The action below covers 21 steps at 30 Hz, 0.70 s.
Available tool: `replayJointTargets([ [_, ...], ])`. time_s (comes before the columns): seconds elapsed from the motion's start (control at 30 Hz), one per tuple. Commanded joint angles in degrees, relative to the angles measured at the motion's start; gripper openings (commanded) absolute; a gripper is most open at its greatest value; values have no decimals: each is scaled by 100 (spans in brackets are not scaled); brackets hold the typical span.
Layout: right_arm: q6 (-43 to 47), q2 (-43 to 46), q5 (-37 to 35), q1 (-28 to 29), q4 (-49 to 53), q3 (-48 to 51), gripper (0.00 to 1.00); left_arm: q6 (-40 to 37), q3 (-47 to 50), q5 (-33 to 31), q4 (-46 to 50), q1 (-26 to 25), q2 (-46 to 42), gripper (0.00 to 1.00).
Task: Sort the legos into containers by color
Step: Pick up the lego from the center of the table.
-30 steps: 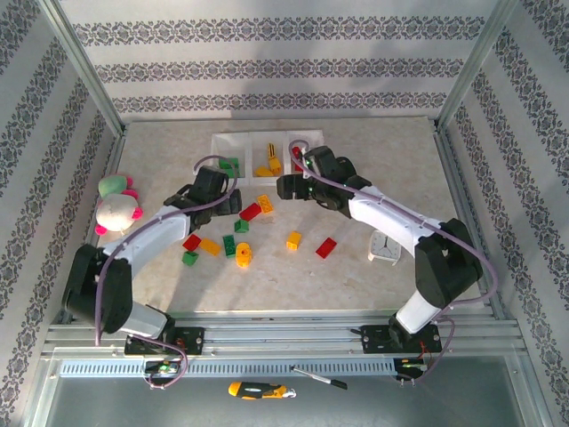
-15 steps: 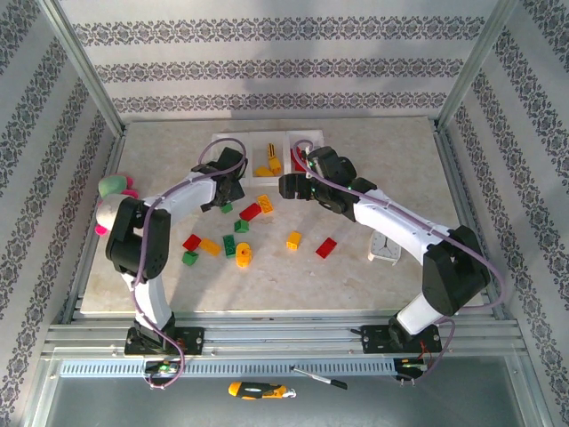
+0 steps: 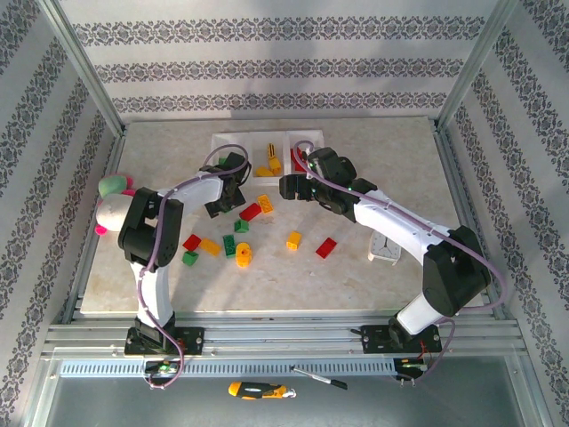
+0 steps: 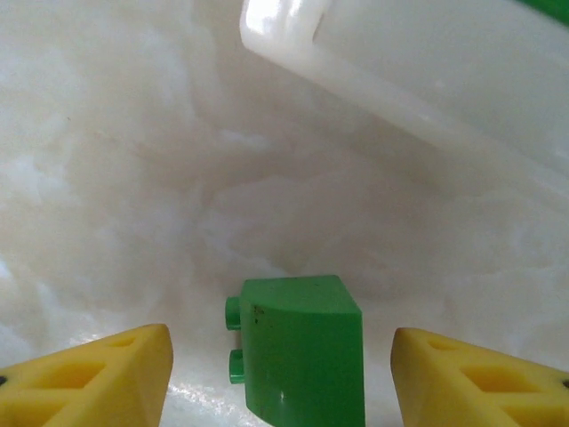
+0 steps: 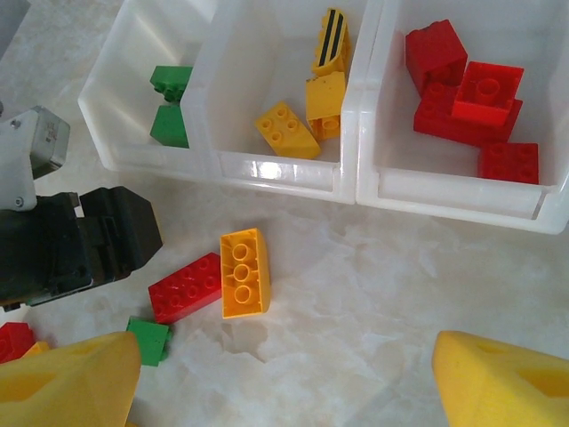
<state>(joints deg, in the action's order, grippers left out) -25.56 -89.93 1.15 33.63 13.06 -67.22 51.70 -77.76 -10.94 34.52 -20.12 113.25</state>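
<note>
Green lego (image 4: 302, 351) stands untouched inside the spread left hand (image 4: 283, 378), with bare surface (image 4: 133, 178) ahead up to the tray (image 4: 382, 93) edge. Right hand (image 5: 284, 378) hangs spread over open surface before the tray.

A lab robot test cell: aluminium frame (image 3: 84, 76) and wallpapered panels (image 3: 267, 67) box in a marble-look table (image 3: 356, 276), with robot arms (image 3: 396, 222) bolted to a rail (image 3: 284, 336).

some legos (image 5: 462, 93) in white tray (image 5: 276, 166), others loose
</note>
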Motion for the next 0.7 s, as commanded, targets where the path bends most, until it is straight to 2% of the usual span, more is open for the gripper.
replayJointTargets([
  [0.0,-106,107,13,27,-9,57,85,156,69,134,1,94,113,63],
  [0.3,-115,168,34,47,-14,57,85,108,104,229,23,121,119,36],
  [0.43,-44,257,153,64,-80,70,86,-29,82,214,92,115,-87,34],
  [0.67,328,454,812,168,-602,304,86,-512,-232,256,262,116,-626,34],
])
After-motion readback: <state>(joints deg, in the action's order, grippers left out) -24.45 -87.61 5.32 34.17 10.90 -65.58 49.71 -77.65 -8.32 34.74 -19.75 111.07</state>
